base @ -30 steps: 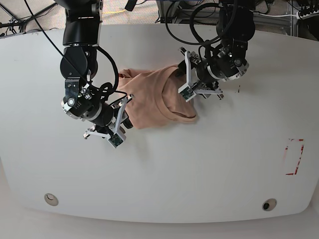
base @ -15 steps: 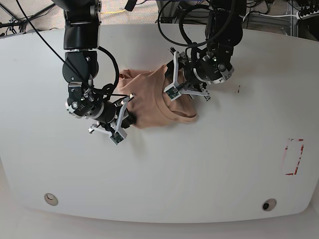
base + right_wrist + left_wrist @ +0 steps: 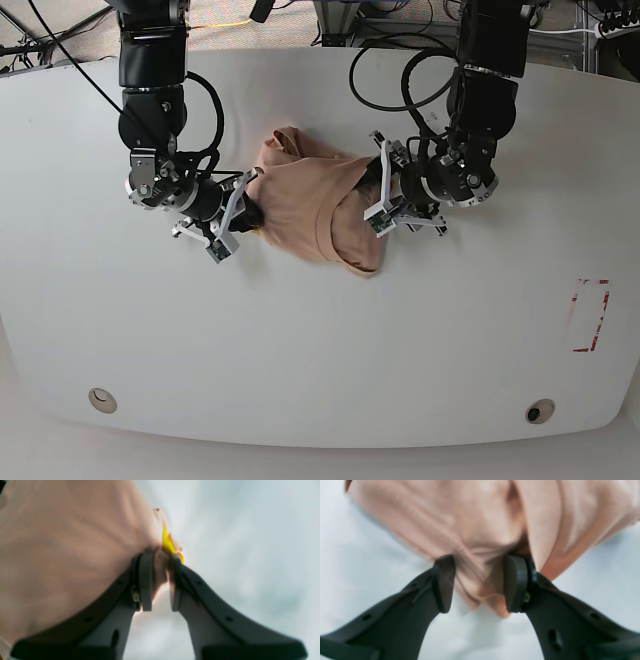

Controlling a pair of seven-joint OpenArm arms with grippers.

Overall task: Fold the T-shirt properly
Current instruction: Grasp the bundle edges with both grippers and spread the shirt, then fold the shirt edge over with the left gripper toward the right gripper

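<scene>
On the white counter (image 3: 320,340), the right pincer is clamping the bunched T-shirt (image 3: 315,200); the left pincer (image 3: 477,585) is part open around the cloth.

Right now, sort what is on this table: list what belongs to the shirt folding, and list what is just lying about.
For the job:
- salmon-peach cotton T-shirt, bunched up
- left gripper, cloth between its jaws
- right gripper, shut on the T-shirt

Lying about:
- red-outlined rectangle mark on the white table
- small round fittings near the front edge
</scene>
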